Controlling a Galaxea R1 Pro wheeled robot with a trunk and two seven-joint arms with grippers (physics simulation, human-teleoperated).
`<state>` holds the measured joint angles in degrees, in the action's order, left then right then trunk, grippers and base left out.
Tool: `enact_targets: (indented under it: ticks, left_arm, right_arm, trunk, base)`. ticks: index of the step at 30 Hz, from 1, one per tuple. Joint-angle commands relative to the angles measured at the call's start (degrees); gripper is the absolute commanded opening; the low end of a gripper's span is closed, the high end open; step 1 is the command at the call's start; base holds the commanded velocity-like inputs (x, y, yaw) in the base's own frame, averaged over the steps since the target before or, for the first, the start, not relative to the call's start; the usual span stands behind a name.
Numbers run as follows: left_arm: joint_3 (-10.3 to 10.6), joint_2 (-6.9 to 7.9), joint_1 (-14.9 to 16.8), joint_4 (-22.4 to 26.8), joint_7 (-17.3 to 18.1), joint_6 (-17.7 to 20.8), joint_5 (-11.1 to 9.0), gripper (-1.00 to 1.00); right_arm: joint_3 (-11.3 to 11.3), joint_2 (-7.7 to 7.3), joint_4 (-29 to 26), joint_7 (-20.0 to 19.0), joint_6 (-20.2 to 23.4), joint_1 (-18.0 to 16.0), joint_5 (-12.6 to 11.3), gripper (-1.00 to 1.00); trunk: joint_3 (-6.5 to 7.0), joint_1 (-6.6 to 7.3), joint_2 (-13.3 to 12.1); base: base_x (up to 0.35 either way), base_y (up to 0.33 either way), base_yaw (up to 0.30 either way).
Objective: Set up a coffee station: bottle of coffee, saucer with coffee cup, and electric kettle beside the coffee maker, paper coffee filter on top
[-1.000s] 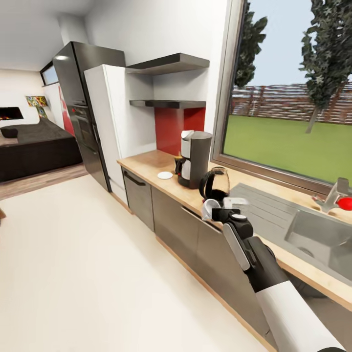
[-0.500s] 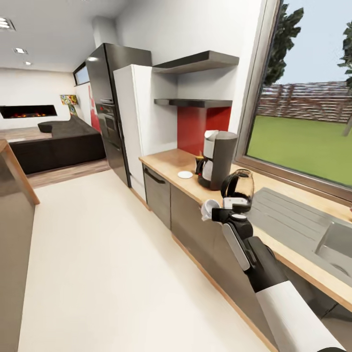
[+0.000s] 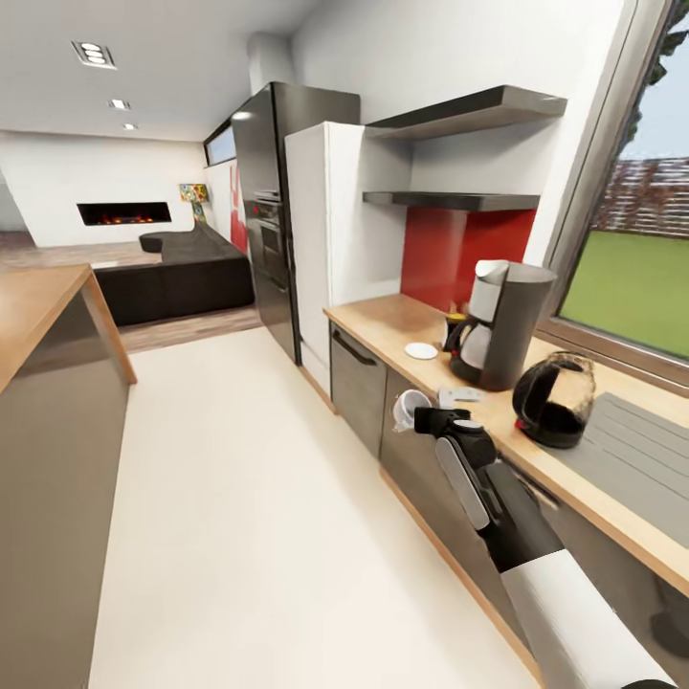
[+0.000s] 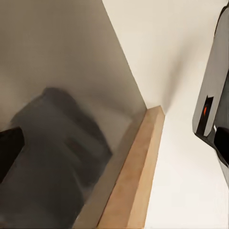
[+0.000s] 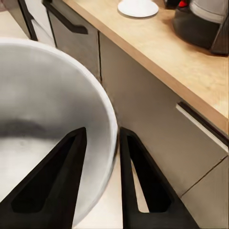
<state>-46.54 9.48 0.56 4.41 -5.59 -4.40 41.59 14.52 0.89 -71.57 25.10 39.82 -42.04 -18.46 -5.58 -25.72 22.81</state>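
A: What is the biggest thing in front of the robot?

B: The kitchen counter (image 3: 397,321). It is long, light wood colour, over grey cabinet fronts, and it runs along the wall under the window (image 3: 632,239). At its far end stands a white cabinet (image 3: 330,230) and then a tall dark fridge (image 3: 273,201). At the left edge of the head view there is also a wooden island top (image 3: 33,306).

A: And what stands on the counter?

B: The coffee maker (image 3: 502,325), black with a silver front, near the red wall panel (image 3: 459,254). Just beside it, on the window side, is the electric kettle (image 3: 553,400), rounded glass with a black handle. On the other side of the coffee maker lies the saucer (image 3: 421,351), white and round, apart from the machine. Behind the carafe I see a small dark jar with a yellow lid, the bottle of coffee (image 3: 455,325). The top of the coffee maker is white, but I cannot tell if it is the filter.

A: Where is the coffee cup?

B: In the right gripper (image 3: 418,413). The cup (image 3: 410,407) is held in the air in front of the cabinet fronts, just off the counter edge. In the right wrist view the two black fingers (image 5: 138,186) are clenched on the white wall of the cup (image 5: 52,124), one inside and one outside.

A: And the left fingers?

B: I cannot tell their state. The left wrist view shows a grey panel with a wooden edge (image 4: 133,176).
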Motion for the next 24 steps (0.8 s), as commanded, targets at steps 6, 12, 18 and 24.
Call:
enact_targets:
  ticks: [6, 12, 18, 24]
  left_arm:
    - [-0.4, 0.01, 0.1, -0.1, -0.2, -0.3, 0.6, 1.0]
    - [-0.4, 0.01, 0.1, -0.1, -0.2, -0.3, 0.6, 1.0]
    - [-0.4, 0.01, 0.1, -0.1, -0.2, -0.3, 0.6, 1.0]
    - [-0.4, 0.0, 0.1, 0.0, -0.2, -0.3, 0.6, 1.0]
  right_arm:
    - [0.1, -0.01, -0.1, 0.5, 0.1, -0.1, -0.7, -1.0]
    - [0.1, -0.01, -0.1, 0.5, 0.1, -0.1, -0.6, -1.0]
    - [0.1, -0.01, -0.1, 0.5, 0.1, -0.1, -0.7, -1.0]
    - [0.1, -0.03, -0.1, 0.5, 0.1, -0.1, -0.6, -1.0]
  trunk:
    - [-0.25, -0.06, 0.1]
    - [-0.38, -0.06, 0.1]
    - [-0.51, -0.06, 0.1]
    - [-0.61, -0.06, 0.1]
  base:
    - [0.313, 0.14, 0.278]
    - [0.331, 0.039, 0.278]
    - [0.337, 0.003, 0.278]
    - [0.338, 0.0, 0.205]
